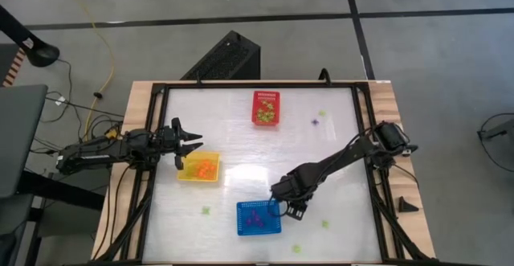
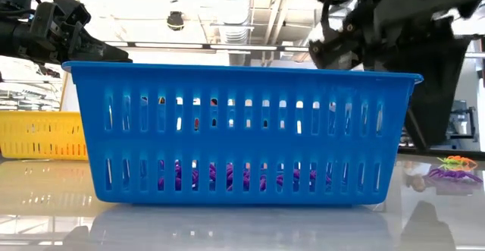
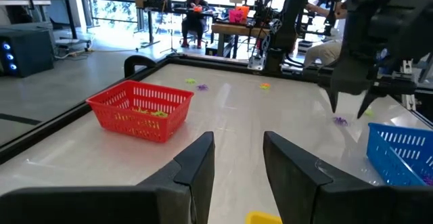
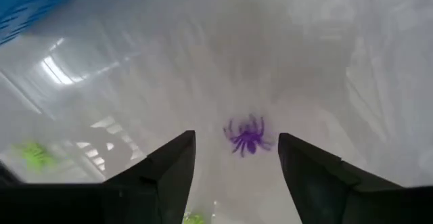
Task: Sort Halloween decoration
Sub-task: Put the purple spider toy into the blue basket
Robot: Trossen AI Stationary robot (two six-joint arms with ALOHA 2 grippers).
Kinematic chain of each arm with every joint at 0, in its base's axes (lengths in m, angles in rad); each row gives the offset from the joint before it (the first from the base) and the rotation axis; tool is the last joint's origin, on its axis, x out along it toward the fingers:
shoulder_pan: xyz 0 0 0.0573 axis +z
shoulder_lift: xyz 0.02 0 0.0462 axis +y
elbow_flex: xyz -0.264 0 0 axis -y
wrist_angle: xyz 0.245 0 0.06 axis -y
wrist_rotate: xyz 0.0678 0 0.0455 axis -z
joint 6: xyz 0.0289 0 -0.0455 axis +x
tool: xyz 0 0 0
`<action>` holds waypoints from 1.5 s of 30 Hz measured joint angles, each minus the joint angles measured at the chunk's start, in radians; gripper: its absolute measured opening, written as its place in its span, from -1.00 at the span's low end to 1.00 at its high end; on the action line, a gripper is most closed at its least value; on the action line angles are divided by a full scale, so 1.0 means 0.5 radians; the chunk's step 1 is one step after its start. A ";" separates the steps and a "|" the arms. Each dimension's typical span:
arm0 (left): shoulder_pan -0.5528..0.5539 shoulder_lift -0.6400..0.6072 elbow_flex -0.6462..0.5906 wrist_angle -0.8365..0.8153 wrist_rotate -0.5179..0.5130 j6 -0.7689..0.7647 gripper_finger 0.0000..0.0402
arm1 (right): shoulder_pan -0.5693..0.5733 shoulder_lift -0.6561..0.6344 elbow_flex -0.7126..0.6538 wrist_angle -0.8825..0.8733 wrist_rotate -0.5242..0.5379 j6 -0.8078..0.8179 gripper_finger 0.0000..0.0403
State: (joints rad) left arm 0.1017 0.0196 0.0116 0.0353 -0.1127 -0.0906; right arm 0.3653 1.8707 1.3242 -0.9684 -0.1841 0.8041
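1. At the far right corner of the blue basket (image 1: pixel 259 218), the right gripper (image 1: pixel 292 210) hangs just outside the rim, its arm reaching down across the table from the right edge. Its jaws stand wide apart and hold nothing; in the right wrist view a purple spider (image 4: pixel 246 137) lies on the glossy surface between the two dark fingers (image 4: pixel 160 173), untouched.
2. The left gripper (image 1: pixel 191 147) stretches level from the left edge, over the rim of the yellow basket (image 1: pixel 199 168). Its fingers (image 3: pixel 196 166) are partly spread, with nothing between them.
3. All three baskets are rectangular slotted plastic. The blue one holds purple trinkets (image 2: pixel 227 177), the yellow one orange trinkets (image 1: pixel 202 167), and the red basket (image 1: pixel 267 108) at the far side light green trinkets (image 3: pixel 145 113).
4. Loose pieces lie on the white tabletop (image 1: pixel 241 129): a green one (image 1: pixel 323 113) and a purple one (image 1: pixel 315 122) beside the red basket, others in green near the front edge (image 1: pixel 206 210) (image 1: pixel 325 224) (image 1: pixel 295 248).
5. The left wrist view shows a seated person (image 3: pixel 195 14) in the room beyond.
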 joint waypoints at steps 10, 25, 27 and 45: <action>0.001 0.000 0.000 0.000 -0.001 0.000 -0.42 | -0.006 -0.001 -0.226 0.146 -0.077 0.001 0.23; 0.001 0.000 -0.001 -0.001 0.000 0.000 -0.42 | -0.006 -0.002 -0.225 0.205 0.007 0.015 -0.19; 0.001 0.000 0.000 0.000 0.000 0.000 -0.42 | -0.006 -0.002 -0.227 0.219 0.008 0.016 -0.29; 0.000 0.000 0.000 -0.001 0.000 0.000 -0.42 | -0.087 -0.004 -0.301 0.351 -0.030 -0.074 -0.91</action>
State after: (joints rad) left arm 0.1017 0.0194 0.0116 0.0349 -0.1129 -0.0906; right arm 0.3217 1.8689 1.1738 -0.7928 -0.1989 0.7671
